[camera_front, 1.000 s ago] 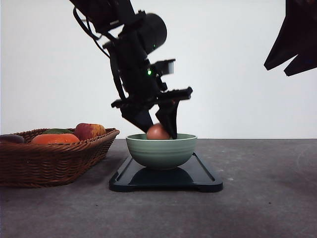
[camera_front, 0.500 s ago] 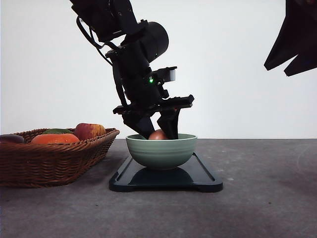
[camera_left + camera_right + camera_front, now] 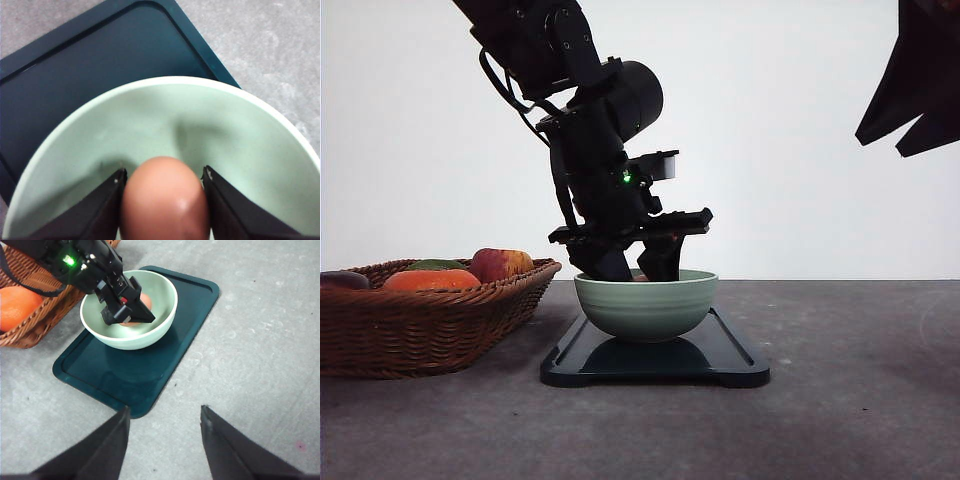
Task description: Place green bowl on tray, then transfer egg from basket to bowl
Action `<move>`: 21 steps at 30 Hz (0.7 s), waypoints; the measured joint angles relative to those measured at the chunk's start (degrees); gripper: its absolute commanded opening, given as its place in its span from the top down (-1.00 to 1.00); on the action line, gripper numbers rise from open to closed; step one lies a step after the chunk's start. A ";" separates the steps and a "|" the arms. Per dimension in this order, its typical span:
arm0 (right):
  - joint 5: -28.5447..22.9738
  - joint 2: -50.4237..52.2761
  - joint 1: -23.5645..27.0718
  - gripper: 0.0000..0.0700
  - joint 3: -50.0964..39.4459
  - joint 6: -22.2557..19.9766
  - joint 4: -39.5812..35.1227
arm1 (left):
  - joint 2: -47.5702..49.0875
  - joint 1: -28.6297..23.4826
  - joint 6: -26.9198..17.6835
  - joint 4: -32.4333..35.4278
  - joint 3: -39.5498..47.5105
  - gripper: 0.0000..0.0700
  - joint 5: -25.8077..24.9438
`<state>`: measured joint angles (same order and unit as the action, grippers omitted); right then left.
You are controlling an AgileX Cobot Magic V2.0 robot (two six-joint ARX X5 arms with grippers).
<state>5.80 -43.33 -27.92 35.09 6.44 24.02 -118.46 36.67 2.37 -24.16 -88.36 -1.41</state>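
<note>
Egg (image 3: 165, 200) sits clamped in your left gripper (image 3: 164, 202) inside the green bowl (image 3: 646, 305) on the tray (image 3: 655, 362); your right gripper (image 3: 165, 440) hangs open, basket (image 3: 420, 320) at nine o'clock.

The left arm (image 3: 590, 120) is matte black with a rounded joint housing, looping black cables, a small green light and what looks like a pale grey block.

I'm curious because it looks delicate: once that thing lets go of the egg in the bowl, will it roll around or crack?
The egg is rounded, so it would probably roll slightly, but the green bowl curves inward and should cradle it. It looks fragile; it sits low already, so cracking seems unlikely.
</note>
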 measured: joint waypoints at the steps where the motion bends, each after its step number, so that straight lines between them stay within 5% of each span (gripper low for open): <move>1: 0.00 0.00 0.00 0.23 0.00 0.00 0.02 | -0.02 0.00 0.00 0.00 0.00 0.35 0.00; 21: 0.00 0.00 0.00 0.23 0.00 0.00 0.46 | -0.59 0.44 0.00 0.05 0.02 0.34 0.00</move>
<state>5.80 -43.33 -27.92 35.09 6.44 24.48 -119.05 37.10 2.37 -24.11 -88.34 -1.41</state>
